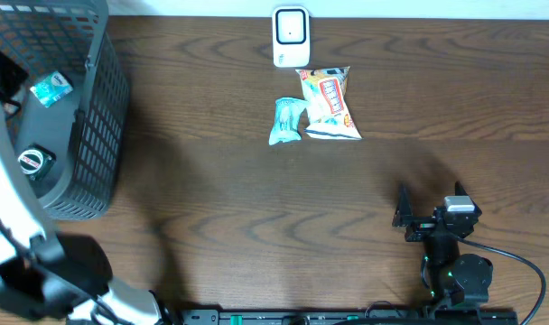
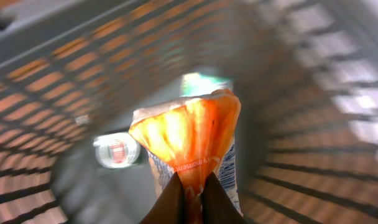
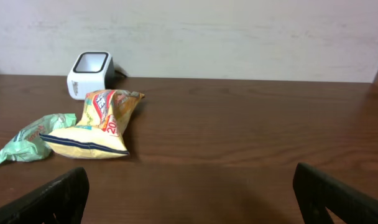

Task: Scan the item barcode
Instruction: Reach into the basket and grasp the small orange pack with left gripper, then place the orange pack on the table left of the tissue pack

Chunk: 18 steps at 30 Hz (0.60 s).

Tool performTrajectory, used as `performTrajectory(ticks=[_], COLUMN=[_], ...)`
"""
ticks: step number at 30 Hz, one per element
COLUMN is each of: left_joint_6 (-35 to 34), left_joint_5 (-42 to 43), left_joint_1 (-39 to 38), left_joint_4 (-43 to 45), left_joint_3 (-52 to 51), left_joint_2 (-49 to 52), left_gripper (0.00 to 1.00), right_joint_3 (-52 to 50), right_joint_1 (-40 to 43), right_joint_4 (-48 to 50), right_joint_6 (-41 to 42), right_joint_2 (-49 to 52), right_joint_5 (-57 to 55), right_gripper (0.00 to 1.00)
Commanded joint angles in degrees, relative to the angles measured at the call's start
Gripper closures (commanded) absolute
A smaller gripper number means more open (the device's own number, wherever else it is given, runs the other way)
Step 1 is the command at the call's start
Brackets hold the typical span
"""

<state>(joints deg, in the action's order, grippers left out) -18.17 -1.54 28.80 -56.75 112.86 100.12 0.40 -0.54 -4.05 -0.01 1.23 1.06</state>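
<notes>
Packet [image 2: 189, 137] cannot be spotted overhead: it is coming up out of the basket [image 1: 103, 108] at the left, well apart from the scanner [image 1: 291, 36] at the far edge, so a long carry lies ahead. From the left wrist, the left gripper [image 2: 190, 190] is pinched onto just its crimped edge (a thin hold). It could slip loose or snag the mesh as it lifts, and its barcode may end up turned away from the scanner. From the right wrist, the right gripper [image 3: 192, 199] hangs spread and empty.
</notes>
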Motion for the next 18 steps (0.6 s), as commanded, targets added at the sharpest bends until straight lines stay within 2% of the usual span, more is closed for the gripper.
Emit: performTrajectory(ticks=[1,3,7,9,11,13,14,18], left_joint_6=[0.09,0.13,0.52,0.66,4.15,12.94,18.23,18.82], left_joint_5=[22.21,31.26,43.04,43.15,43.12,42.93,40.5,26.18], left_joint_1=[-0.02,-0.42,-4.37,-7.02,-11.5,-17.38,-22.27,-31.06], left_joint_4=[2.4,4.92,10.86,10.05,7.82,5.42,3.76,1.51], left_joint_3=[0.28,0.28,0.28,0.28,0.15,0.11,0.0,-0.31], left_joint_2=[-5.92,-8.5,-12.09,-12.15,-11.8,-11.02,-10.03,-6.64], left_gripper=[0.93,0.93,0.93,0.92,0.93,0.93,0.92,0.93], right_joint_3=[-0.09,-0.09,-0.09,-0.09,-0.09,-0.09,-0.09,-0.09], right_joint_1=[0.02,0.02,0.02,0.02,0.02,0.02,0.02,0.02], right_joint_4=[-0.24,-0.24,-0.24,-0.24,-0.24,-0.24,-0.24,-0.24], right_joint_6=[0.81,0.81,0.81,0.81,0.81,0.81,0.81,0.81], right_joint_2=[-0.04,-0.04,-0.04,-0.04,-0.04,-0.04,-0.04,-0.04], right_joint_5=[-0.28,-0.28,-0.28,-0.28,-0.28,-0.28,-0.28,-0.28], right_gripper=[0.01,0.01,0.01,0.01,0.01,0.01,0.01,0.01])
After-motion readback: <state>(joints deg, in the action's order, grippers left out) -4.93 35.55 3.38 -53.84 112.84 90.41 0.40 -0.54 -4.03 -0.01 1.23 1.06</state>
